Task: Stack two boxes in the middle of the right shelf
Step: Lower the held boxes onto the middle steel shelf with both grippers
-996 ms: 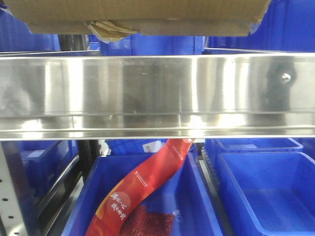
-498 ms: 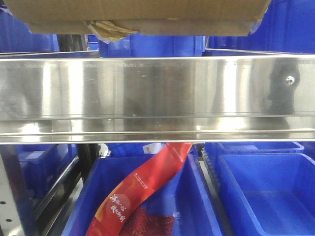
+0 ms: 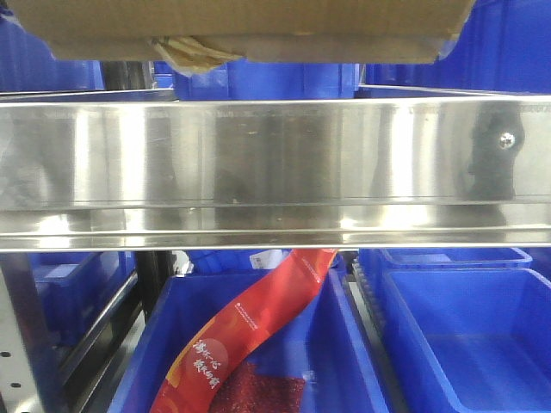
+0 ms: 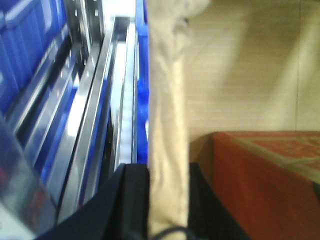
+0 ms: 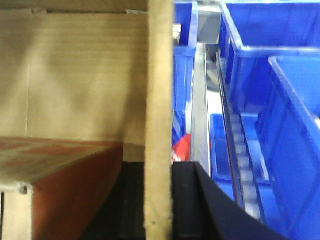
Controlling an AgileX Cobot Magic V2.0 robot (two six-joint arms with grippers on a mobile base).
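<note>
A brown cardboard box [image 3: 250, 30] hangs at the top of the front view, above the front rail of the steel shelf [image 3: 275, 163]; torn yellowish tape hangs from its underside. In the left wrist view my left gripper [image 4: 169, 200] is shut on the box's left wall [image 4: 167, 120], one dark finger on each side. In the right wrist view my right gripper [image 5: 159, 200] is shut on the opposite wall [image 5: 159, 100] in the same way. Inside the box lies a red-brown flat item [image 4: 265, 185], which also shows in the right wrist view [image 5: 60, 175].
Below the rail stand blue plastic bins [image 3: 465, 344]; one holds a red printed packet [image 3: 250, 335]. More blue bins [image 5: 280, 100] stand to the right of the box and behind it. A grey perforated upright [image 3: 17, 344] stands at the lower left. A small screw [image 3: 506, 138] sits on the rail's right end.
The shelf rail and its screw have slid slightly down and to the right in the front view. The box keeps its place at the top of the frame.
</note>
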